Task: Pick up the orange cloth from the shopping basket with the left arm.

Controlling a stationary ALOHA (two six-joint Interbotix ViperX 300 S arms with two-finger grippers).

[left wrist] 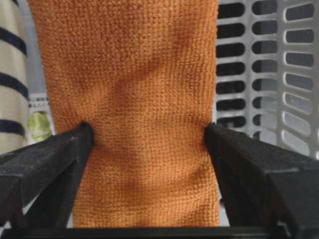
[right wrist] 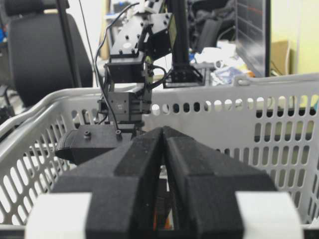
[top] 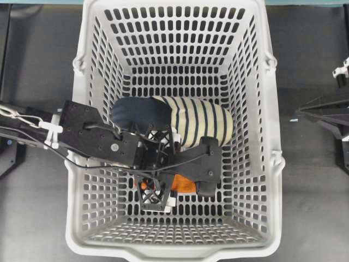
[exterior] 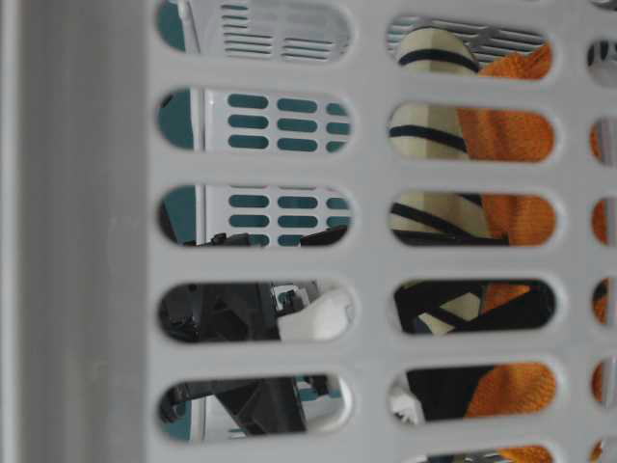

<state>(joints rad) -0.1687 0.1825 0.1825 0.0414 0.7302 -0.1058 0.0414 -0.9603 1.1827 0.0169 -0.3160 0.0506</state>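
Note:
The orange cloth (top: 185,184) lies in the near half of the light grey shopping basket (top: 87,164), mostly hidden under my left arm. My left gripper (top: 169,173) reaches into the basket from the left, right over the cloth. In the left wrist view the cloth (left wrist: 134,99) fills the space between the two black fingers (left wrist: 60,154). Both tips press into its sides, and it narrows there around my left gripper (left wrist: 148,132). The table-level view shows the cloth (exterior: 506,217) through the wall slots. My right gripper (top: 301,113) is outside the basket at the right, shut and empty (right wrist: 163,130).
A cream slipper with navy stripes and a navy toe (top: 191,123) lies across the basket's middle, just beyond the left gripper and a narrow gap away from the cloth's far side. It also shows in the left wrist view (left wrist: 12,74). The basket's slotted wall (left wrist: 269,74) rises close on the gripper's right.

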